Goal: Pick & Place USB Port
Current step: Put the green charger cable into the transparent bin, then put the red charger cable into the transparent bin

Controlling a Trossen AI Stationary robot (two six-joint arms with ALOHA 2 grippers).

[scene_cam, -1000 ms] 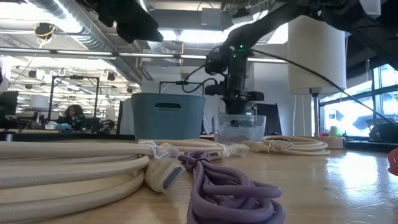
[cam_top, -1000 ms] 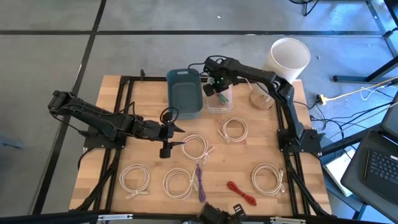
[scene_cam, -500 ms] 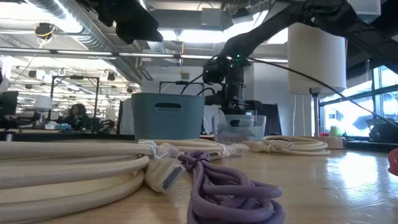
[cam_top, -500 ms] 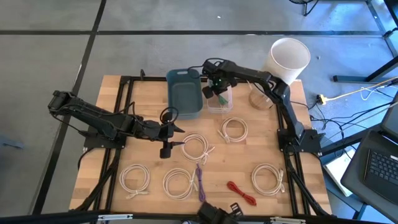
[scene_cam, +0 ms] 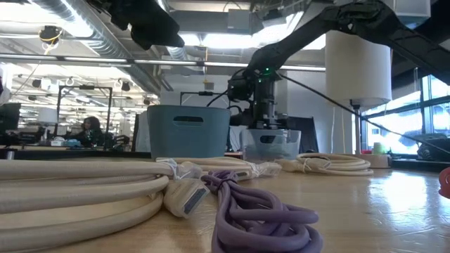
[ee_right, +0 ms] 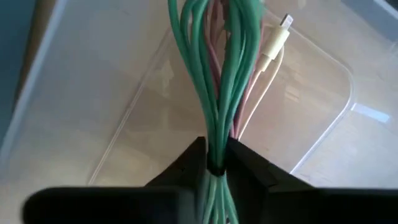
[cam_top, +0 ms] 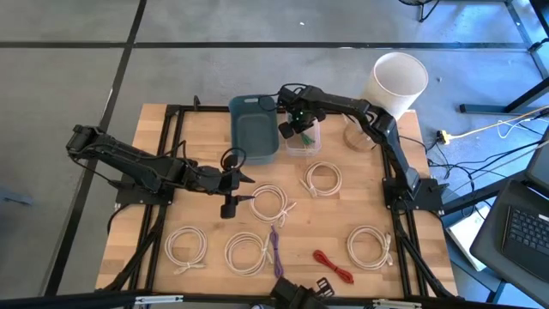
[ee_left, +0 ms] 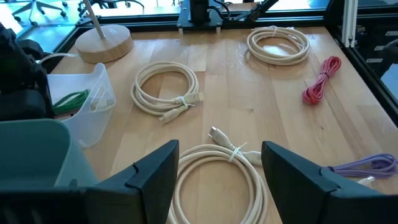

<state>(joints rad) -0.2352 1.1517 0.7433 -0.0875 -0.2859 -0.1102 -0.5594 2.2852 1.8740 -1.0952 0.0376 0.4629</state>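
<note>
Carries the green cable, clamped in the right gripper, straight down into the clear bin, likely nearing release; left gripper idle, fingers apart.

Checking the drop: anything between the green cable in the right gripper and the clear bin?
Nothing visible. The right gripper holds the green cable directly over the open clear bin, with only pink and cream cables already lying inside.

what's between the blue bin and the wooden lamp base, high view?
The clear container, with the right gripper over it holding the green cable; the high view shows it.
</note>
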